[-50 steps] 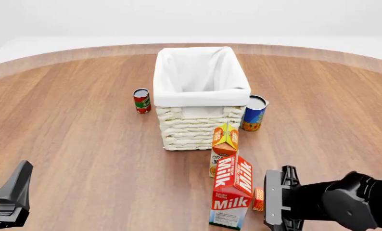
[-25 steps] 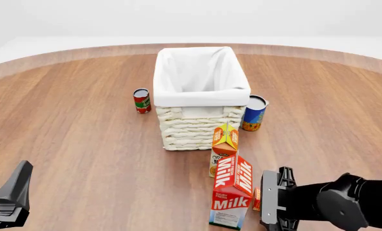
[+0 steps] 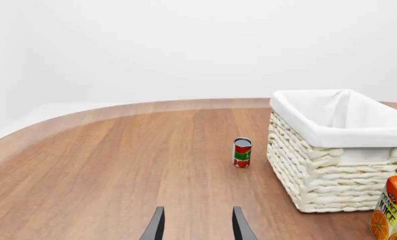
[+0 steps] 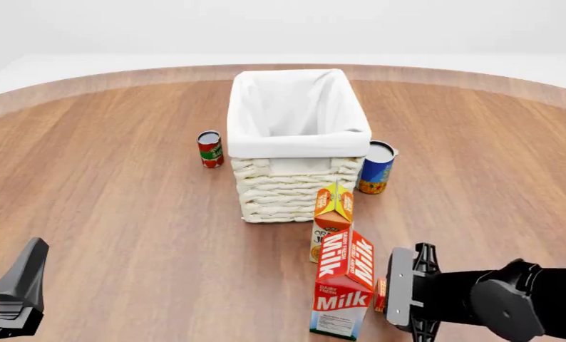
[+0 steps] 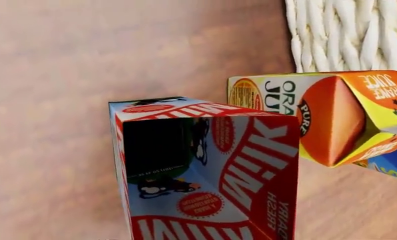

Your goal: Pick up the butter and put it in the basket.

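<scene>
- Left pincer (image 4: 17, 296) sits idle near the counter's near-left corner; its wrist view shows the two fingertips (image 3: 156, 227) spread apart with nothing between them.
- Red can (image 4: 209, 148) stands just off the left side of the basket (image 4: 297, 187), which occupies the middle of the counter, its white lining showing nothing inside.
- Juice carton (image 4: 333, 217) stands just in front of the basket, and the milk carton (image 4: 345, 283) stands at the counter's near edge.
- Butter (image 4: 381, 294) shows only as a thin orange sliver, wedged between the milk carton and the right pincer (image 4: 404, 297).
- Right pincer sits low by the near edge, close against the butter; whether it is open or clamped I cannot tell, as its wrist view is filled by cartons.
- Blue can (image 4: 376, 167) stands at the basket's right side.
- Risk, as I judge it: the tall milk carton looks so close that a sideways nudge could topple it, or the fingers could catch it instead of the butter.
</scene>
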Controlling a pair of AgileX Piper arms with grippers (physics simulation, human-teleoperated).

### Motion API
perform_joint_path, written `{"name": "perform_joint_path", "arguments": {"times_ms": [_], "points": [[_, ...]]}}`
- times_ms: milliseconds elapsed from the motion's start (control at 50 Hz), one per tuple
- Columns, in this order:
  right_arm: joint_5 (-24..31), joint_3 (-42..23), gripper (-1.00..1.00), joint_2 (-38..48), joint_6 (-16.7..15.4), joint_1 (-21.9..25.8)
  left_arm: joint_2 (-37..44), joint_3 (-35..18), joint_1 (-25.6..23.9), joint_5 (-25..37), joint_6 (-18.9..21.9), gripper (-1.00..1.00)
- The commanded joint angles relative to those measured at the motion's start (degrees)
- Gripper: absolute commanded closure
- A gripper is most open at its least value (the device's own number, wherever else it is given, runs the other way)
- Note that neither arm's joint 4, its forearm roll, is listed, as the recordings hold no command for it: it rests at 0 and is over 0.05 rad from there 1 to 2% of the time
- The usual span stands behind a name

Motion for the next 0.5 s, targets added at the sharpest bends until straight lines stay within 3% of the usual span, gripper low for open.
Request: {"name": "perform_joint_path", "arguments": {"times_ms": [20, 140, 220, 400, 500], "points": [[4.06, 1.60, 1.00, -0.86, 0.06, -0.95, 0.00, 0.00, 0.00, 0.00, 0.00, -1.00], [10.17, 0.98, 1.00, -6.85, -0.40, -0.63, 0.00, 0.00, 0.00, 0.00, 0.00, -1.00], [16.03, -0.69, 1.00, -12.11, -2.55, -2.24, 0.00, 0.00, 0.00, 0.00, 0.00, -1.00], [21.82, -1.56, 1.00, -18.34, -6.05, -5.18, 0.00, 0.00, 0.00, 0.00, 0.00, -1.00], [23.79, -2.18, 1.00, -20.69, -5.95, -4.99, 0.00, 0.00, 0.00, 0.00, 0.00, -1.00]]}}
